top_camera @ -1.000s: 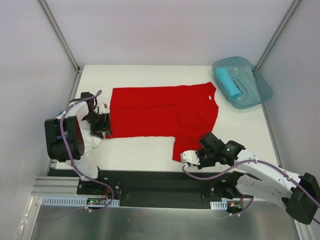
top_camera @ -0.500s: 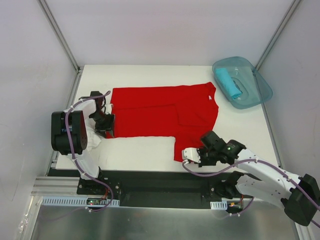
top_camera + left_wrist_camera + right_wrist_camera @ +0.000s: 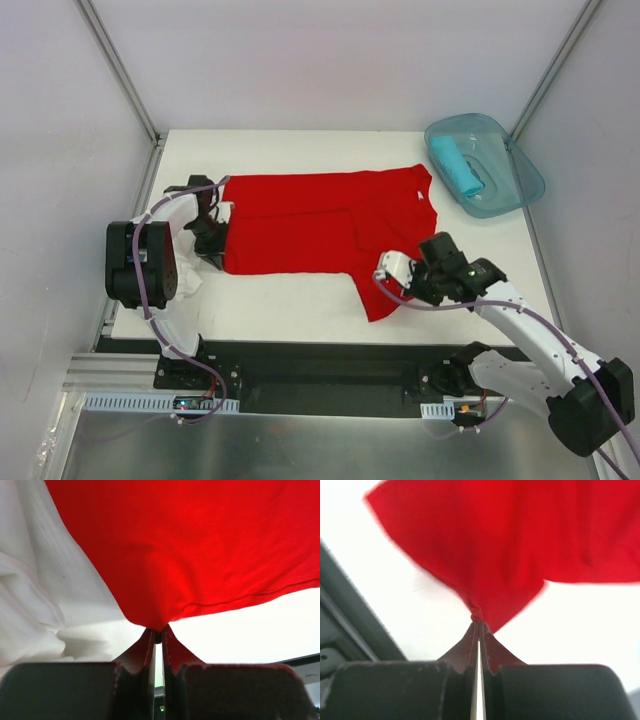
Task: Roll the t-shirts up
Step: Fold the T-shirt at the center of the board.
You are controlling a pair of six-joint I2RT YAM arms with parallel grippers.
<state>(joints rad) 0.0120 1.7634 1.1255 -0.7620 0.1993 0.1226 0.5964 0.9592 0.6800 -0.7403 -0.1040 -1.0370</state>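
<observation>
A bright red t-shirt [image 3: 310, 225] lies spread flat across the middle of the table. My left gripper [image 3: 217, 242] is shut on its left edge, and in the left wrist view the red cloth [image 3: 200, 545] bunches into the closed tips of that gripper [image 3: 158, 632]. My right gripper [image 3: 384, 280] is shut on the shirt's near right corner. The right wrist view shows the red fabric [image 3: 510, 540] pinched to a small knot at the gripper's [image 3: 479, 622] tips. A rolled turquoise t-shirt [image 3: 457, 166] lies in the tub.
A translucent teal tub [image 3: 515, 180] stands at the back right corner. Crumpled white cloth [image 3: 35, 610] lies under and beside my left arm [image 3: 185, 283]. The table's near edge [image 3: 300, 340] borders a black rail. Grey walls close in both sides.
My left gripper has slid onto the shirt's left edge and shut on it. My right gripper, still shut, has moved back and to the right, dragging the red corner with it.
</observation>
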